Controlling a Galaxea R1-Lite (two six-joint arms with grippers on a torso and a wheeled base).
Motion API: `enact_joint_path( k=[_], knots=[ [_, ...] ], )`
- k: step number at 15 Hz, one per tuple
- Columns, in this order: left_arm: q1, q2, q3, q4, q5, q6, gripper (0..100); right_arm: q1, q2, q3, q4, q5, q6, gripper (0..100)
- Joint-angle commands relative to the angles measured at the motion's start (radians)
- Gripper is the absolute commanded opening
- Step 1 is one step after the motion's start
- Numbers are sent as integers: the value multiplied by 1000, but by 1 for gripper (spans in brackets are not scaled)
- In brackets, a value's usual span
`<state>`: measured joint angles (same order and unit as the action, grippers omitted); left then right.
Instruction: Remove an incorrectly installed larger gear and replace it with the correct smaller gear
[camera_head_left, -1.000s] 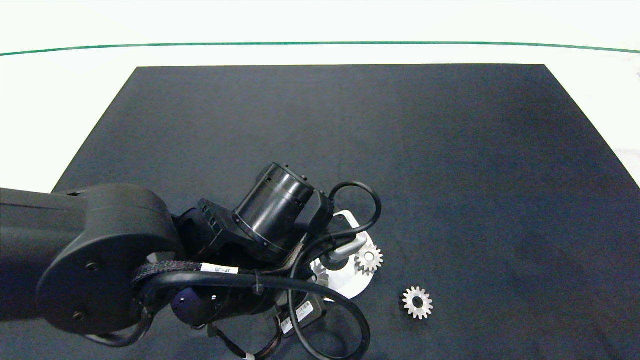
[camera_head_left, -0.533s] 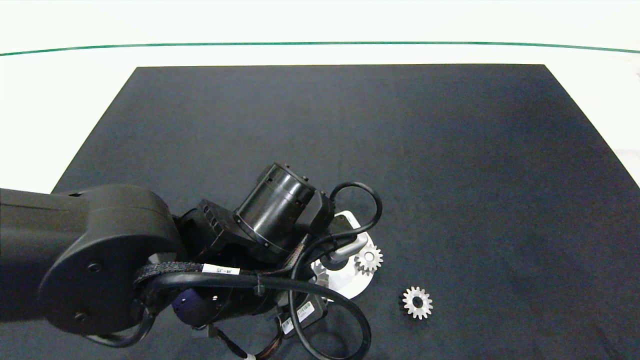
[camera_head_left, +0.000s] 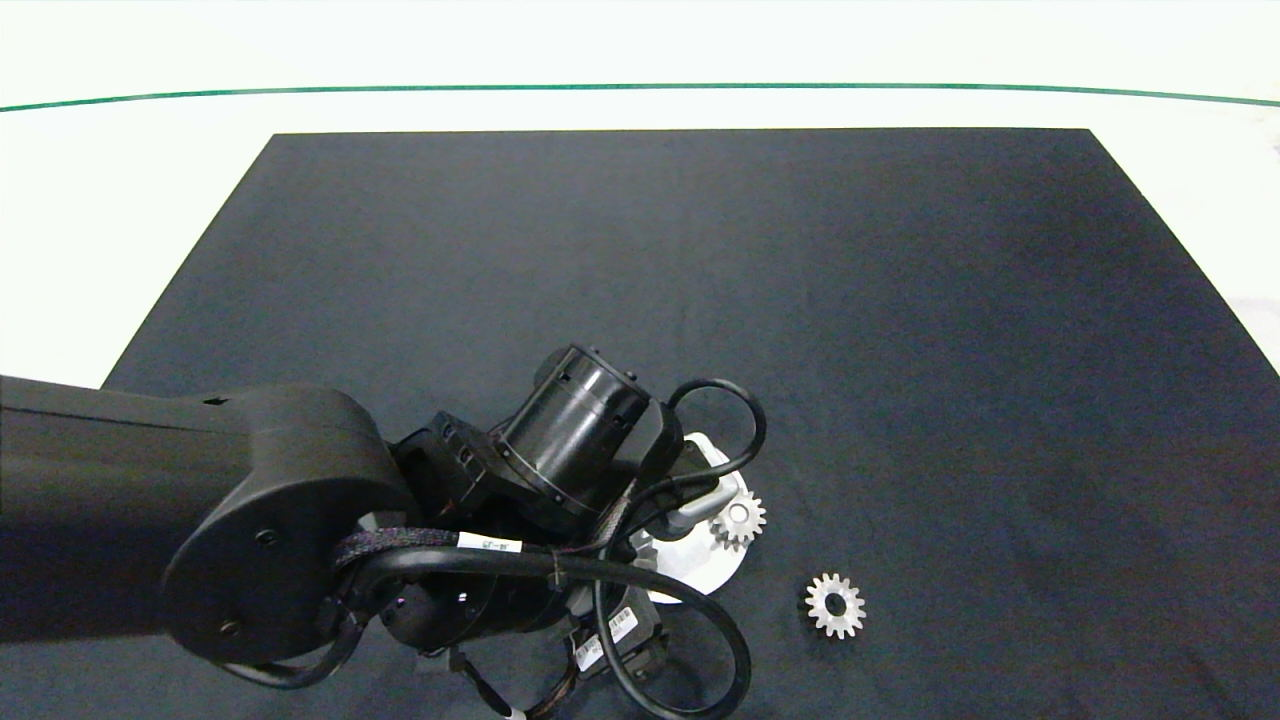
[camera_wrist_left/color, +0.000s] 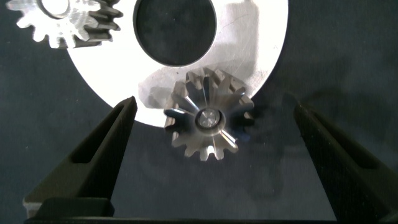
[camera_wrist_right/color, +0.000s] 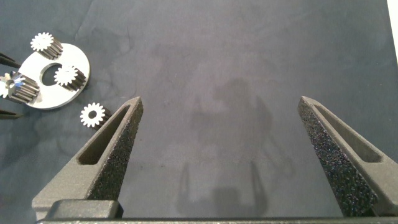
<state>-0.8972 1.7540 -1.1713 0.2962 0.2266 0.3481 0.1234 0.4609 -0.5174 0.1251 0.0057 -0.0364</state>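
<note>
Removal of the larger gear (camera_wrist_left/color: 208, 121) apparently in hand, grasp not yet made. Left tool (camera_wrist_left/color: 212, 106) spread wide and empty, straddling that gear, one finger to either side with clear gaps. Gear seated at the rim of the round metal plate (camera_wrist_left/color: 261, 37), partly overhanging it, just beside the plate's big central hole. Centre over the gear first, then close evenly, meeting the sharp teeth on both sides at once; off-centre squeeze likely to tip or skid it. Lift straight up off the seat, keeping clear of the neighbouring gear (camera_wrist_left/color: 62, 22) at the plate's opposite rim. Smaller gear (camera_head_left: 835, 605) flat and loose on the tabletop (camera_head_left: 900, 300), near the plate but off it. Right tool (camera_wrist_right/color: 219, 102) likewise spread and empty, hovering well apart from the plate.
</note>
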Motion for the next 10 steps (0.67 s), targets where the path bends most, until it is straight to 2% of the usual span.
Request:
enact_joint_path(
  k=[1, 3, 10],
  knots=[
    [-3, 21, 1, 1, 2, 2, 100, 1, 1, 0, 1, 0, 0, 100],
    [-5, 27, -1, 0, 2, 0, 100, 1, -1, 0, 1, 0, 0, 100],
    [-3, 39, 4, -49, 2, 2, 86, 1, -1, 0, 1, 0, 0, 100]
  ],
)
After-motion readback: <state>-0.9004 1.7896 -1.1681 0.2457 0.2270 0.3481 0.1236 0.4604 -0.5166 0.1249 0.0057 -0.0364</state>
